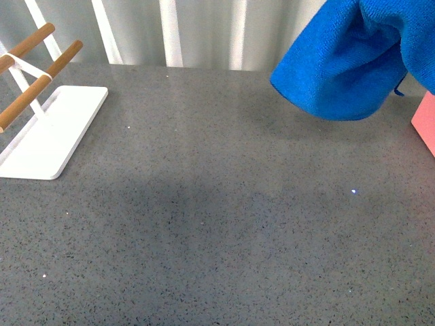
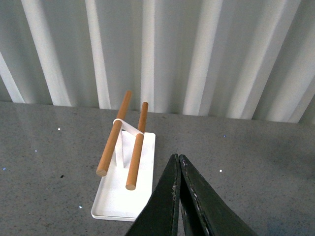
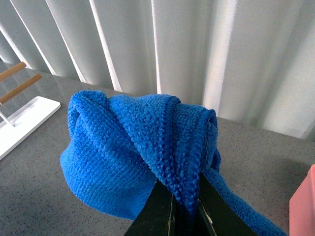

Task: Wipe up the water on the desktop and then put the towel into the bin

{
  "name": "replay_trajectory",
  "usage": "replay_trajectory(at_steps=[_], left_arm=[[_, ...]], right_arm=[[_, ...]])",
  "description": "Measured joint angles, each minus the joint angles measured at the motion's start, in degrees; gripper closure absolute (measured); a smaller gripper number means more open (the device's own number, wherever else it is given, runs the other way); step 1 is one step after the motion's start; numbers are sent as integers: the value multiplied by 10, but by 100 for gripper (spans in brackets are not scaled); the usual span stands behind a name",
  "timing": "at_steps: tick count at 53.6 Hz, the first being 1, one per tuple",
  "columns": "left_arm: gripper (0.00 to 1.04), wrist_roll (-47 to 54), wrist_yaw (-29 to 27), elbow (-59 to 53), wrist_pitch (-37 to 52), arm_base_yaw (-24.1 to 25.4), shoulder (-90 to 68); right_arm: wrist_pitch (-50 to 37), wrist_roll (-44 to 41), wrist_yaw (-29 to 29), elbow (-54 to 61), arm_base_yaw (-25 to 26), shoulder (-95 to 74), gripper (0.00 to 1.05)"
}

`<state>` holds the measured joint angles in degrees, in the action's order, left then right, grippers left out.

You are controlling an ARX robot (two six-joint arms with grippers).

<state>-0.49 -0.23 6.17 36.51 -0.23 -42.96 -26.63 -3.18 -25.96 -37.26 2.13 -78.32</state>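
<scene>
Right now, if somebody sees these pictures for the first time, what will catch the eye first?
The bright blue towel hangs bunched above the far right of the grey desktop, pinched in the right gripper. Next come the white rack with two wooden bars at the far left, and a pink object at the right edge, only partly in view.

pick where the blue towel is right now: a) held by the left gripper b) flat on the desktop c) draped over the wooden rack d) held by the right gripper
d: the towel is bunched and clamped in the right gripper, while the left gripper is shut on nothing and the rack is bare.
</scene>
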Motion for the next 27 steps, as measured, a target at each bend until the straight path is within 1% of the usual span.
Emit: replay_trajectory(at_steps=[17, 22, 27], left_arm=[[101, 0, 2, -36, -74, 1, 109], [101, 1, 1, -49, -62, 1, 124], [101, 1, 2, -49, -95, 1, 156]], right_arm=[[9, -2, 4, 0, -6, 6, 102], [13, -7, 9, 2, -10, 10, 102], [15, -7, 8, 7, -14, 21, 102]])
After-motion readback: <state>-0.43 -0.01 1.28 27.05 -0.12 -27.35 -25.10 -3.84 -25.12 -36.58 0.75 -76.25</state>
